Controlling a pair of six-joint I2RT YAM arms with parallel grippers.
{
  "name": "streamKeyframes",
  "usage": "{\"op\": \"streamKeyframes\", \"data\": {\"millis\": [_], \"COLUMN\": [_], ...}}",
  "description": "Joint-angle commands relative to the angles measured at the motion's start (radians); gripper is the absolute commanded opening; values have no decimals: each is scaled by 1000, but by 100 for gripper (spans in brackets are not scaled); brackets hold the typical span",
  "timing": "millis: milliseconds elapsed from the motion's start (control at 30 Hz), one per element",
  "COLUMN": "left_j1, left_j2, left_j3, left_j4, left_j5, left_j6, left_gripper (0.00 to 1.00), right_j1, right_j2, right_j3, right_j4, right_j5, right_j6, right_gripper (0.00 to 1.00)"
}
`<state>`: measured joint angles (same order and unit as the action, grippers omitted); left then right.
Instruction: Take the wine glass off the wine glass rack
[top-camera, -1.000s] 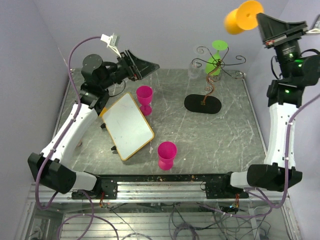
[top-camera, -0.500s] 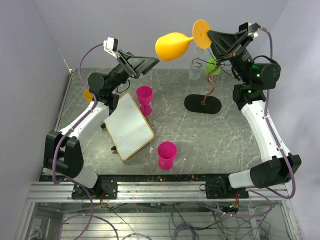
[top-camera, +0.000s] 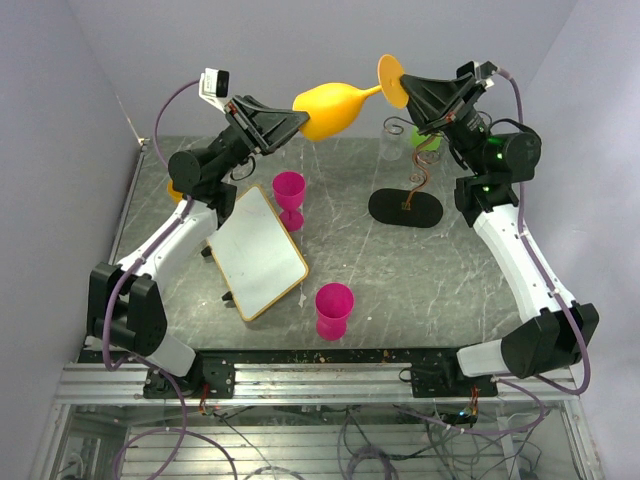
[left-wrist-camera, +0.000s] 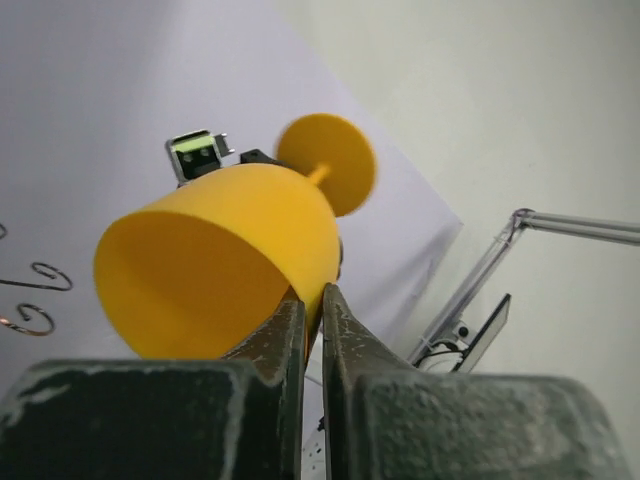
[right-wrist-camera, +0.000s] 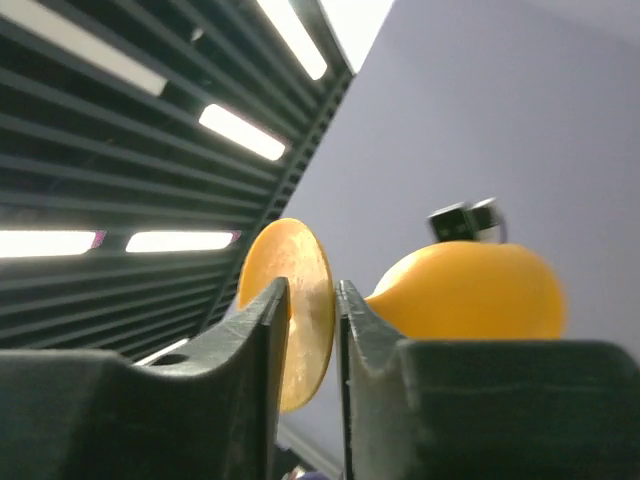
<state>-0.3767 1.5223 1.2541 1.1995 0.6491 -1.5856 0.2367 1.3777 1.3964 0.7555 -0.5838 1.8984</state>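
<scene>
The orange wine glass (top-camera: 330, 105) is off the rack (top-camera: 405, 208). It hangs on its side high in the air, above the back of the counter (top-camera: 450, 270), between the two arms.

The left pincer (top-camera: 300, 122) is clenched on the thin edge of the cup part. In the left wrist view the wall of the glass (left-wrist-camera: 220, 250) sits squeezed between its two fingers. The right pincer (top-camera: 408, 92) has the round foot (right-wrist-camera: 300, 310) of the glass between its fingers. It is opening, so its hold on the foot is going loose.

This looks like passing the glass from one arm to the other. To do it well, the left pincer should hold tight before the right one lets go. The right one should open wide and then slide back, away from the foot, so it does not bump it. The left grip is only on the rim, so the glass may tip or slip. The arm should move slowly and set the glass down on a bare spot, away from the two pink cups (top-camera: 290, 190) and the white board (top-camera: 255, 250).
</scene>
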Motion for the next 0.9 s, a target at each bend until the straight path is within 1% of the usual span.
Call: {"op": "streamKeyframes", "data": {"millis": [0,67,100,133,200,267,300,367,467,533,600,700,767,800,867], "left_j1": [-7,-7,-8,-10,-25,-42,-52,-80,-151,-221,-297,-387,-426,-444,-464], "left_j2": [-41,-92,-124,-158,-217,-260,-277,-300,-291,-230,-147,-5,79,117,164], "left_j3": [7,-4,-4,0,28,74,87,111,176,253,342,483,570,622,675], "left_j4": [-5,-173,-301,-437,-778,-1060,-1159,-1319,-1569,-1760,-1897,-2060,-2147,-2184,-2236], "left_j5": [30,41,42,32,-15,-104,-144,-224,-373,-497,-610,-720,-793,-818,-861], "left_j6": [16,123,195,287,478,642,705,797,917,1000,1065,1138,1173,1189,1215], "left_gripper": [7,7,7,7,7,7,7,7,7,7,7,7,7,7,7], "right_j1": [-26,-73,-98,-114,-130,-132,-135,-138,-138,-139,-137,-137,-138,-137,-137], "right_j2": [-72,-102,-121,-136,-173,-194,-198,-188,-170,-150,-115,-64,-44,-43,-44], "right_j3": [-6,17,30,39,38,44,53,86,116,126,157,203,207,197,171], "right_j4": [-227,-408,-499,-564,-637,-708,-743,-808,-829,-812,-826,-848,-835,-817,-775], "right_j5": [62,112,153,203,306,430,496,614,699,718,747,768,751,746,732], "right_j6": [-326,-506,-606,-703,-964,-1132,-1200,-1317,-1493,-1607,-1694,-1792,-1879,-1945,-2038], "right_gripper": [33,42,49,55,70,76,78,79,79,79,79,77,75,73,67]}}
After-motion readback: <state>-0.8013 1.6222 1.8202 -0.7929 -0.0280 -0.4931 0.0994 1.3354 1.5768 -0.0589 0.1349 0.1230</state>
